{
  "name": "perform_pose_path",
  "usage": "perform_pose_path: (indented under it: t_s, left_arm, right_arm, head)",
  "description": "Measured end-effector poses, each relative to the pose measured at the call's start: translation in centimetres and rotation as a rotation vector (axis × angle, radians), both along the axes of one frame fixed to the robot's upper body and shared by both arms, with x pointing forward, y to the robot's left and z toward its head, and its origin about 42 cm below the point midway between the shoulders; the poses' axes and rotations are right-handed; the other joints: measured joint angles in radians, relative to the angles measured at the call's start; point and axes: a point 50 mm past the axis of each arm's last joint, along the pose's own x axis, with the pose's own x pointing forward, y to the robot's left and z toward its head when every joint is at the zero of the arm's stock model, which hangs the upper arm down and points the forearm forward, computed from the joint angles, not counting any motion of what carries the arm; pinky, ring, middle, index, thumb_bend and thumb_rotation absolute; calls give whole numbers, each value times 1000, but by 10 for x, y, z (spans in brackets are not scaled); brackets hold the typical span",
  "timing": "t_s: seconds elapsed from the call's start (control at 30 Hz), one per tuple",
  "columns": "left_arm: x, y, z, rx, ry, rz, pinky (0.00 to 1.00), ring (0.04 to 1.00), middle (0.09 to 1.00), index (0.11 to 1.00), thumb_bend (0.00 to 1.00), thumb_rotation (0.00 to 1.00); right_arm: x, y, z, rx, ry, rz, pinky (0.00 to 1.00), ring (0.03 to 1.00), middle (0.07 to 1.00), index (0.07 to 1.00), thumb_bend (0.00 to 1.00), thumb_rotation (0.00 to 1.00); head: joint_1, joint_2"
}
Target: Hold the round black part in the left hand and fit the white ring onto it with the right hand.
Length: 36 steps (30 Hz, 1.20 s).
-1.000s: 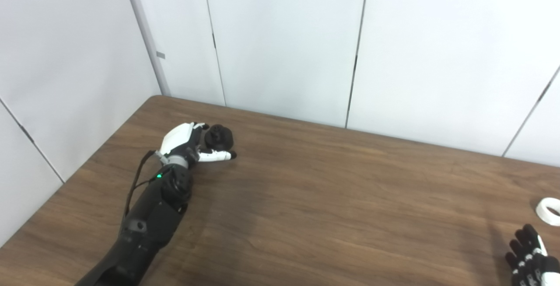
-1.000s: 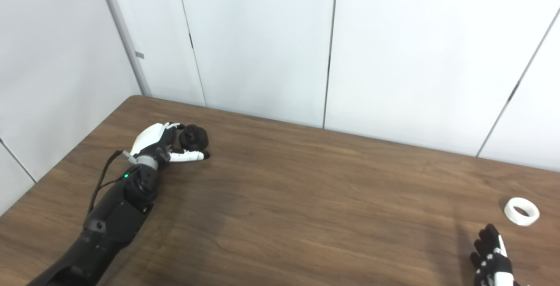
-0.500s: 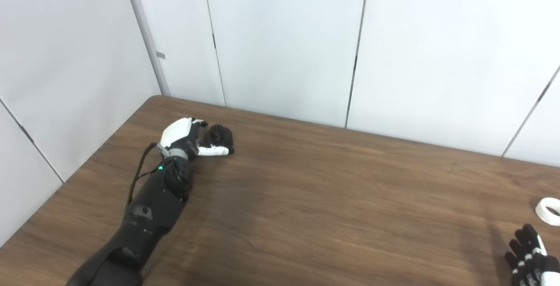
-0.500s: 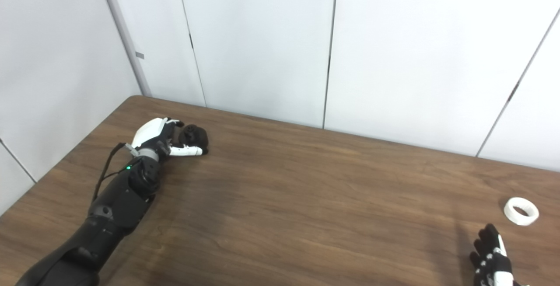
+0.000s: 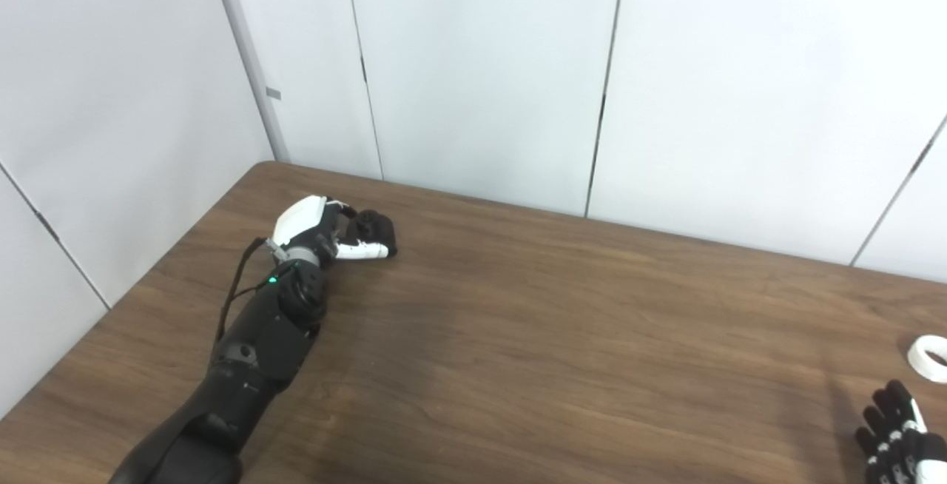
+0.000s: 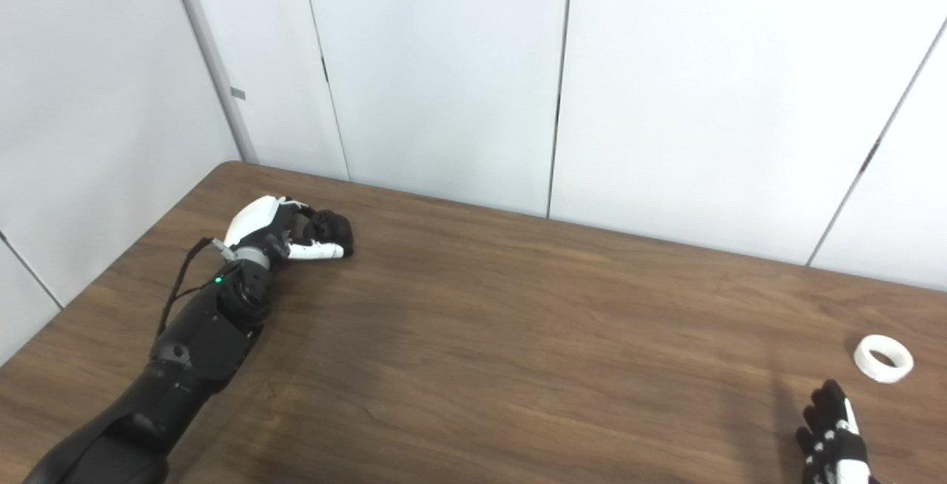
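Early stage, judging by how things lie: grasp on the black part is forming, ring untouched, nothing fitted.

Left hand [image 5: 314, 229] is out near the desk's [image 5: 518, 336] far-left corner, arm stretched from the bottom-left edge. Fingers [image 5: 342, 212] curl over the top of the round black part [image 5: 373, 229] and the white thumb [image 5: 362, 251] lies along its near side, so the part sits between thumb and fingers. Looks like a still-open grip, but can't tell whether the part is lifted or sitting on the wood; no clear gap shows under it in either view.

Right hand [image 6: 832, 443] is at the bottom-right corner, only partly in frame. Dark fingers [image 6: 823, 402] point up and away from the robot, slightly apart, holding nothing. It's near the white ring [image 6: 883, 357] but not touching it; bare wood shows between them.

White ring lies flat on the desk close to its right edge, hole up, just beyond the right hand's fingertips.

Done so far: left hand placed, still open, around the black part, approx. Left to do: close the grip and lift the part, bring it toward the middle; right hand reach fwd, pinch the ring, carry it across (the two parts are well apart, nearly the full desk width), line the hole up w/ the part, press on.
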Motion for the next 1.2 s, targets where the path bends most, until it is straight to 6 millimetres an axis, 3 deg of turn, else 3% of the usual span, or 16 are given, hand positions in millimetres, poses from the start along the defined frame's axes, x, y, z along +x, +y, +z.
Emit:
perform_pose_path:
  t_s: [0.53,0.73,0.77,0.83,1.0,1.2]
  left_arm:
    - [0,-1,1,-16,-5,-8,1000,1000,972,742,882,350]
    - [1,-1,2,-21,-20,-15,1000,1000,908,603,834,212]
    - [1,-1,2,-21,-26,-17,1000,1000,894,537,651,130]
    - [0,-1,2,-25,-34,-18,1000,991,871,500,558,85]
    - [-4,-1,-4,-23,-62,-28,1000,931,802,482,525,53]
    - [-6,-2,-6,-29,-96,-39,1000,914,782,483,524,52]
  right_arm:
    - [-1,0,0,-1,0,-2,1000,1000,1000,1000,468,1000]
    - [-1,-1,0,1,0,-2,1000,1000,1000,1000,479,1000]
    - [-1,-1,0,1,0,-2,1000,1000,1000,1000,474,1000]
    - [-1,-1,0,1,0,-2,1000,1000,1000,1000,472,1000]
    - [-1,-1,0,2,0,-3,1000,1000,1000,1000,476,1000]
    - [-3,-2,0,0,1,-4,1000,1000,1000,1000,489,1000]
  head:
    - [-2,6]
    - [-2,9]
    - [-2,9]
    - [-2,11]
    - [-2,14]
    - [-3,15]
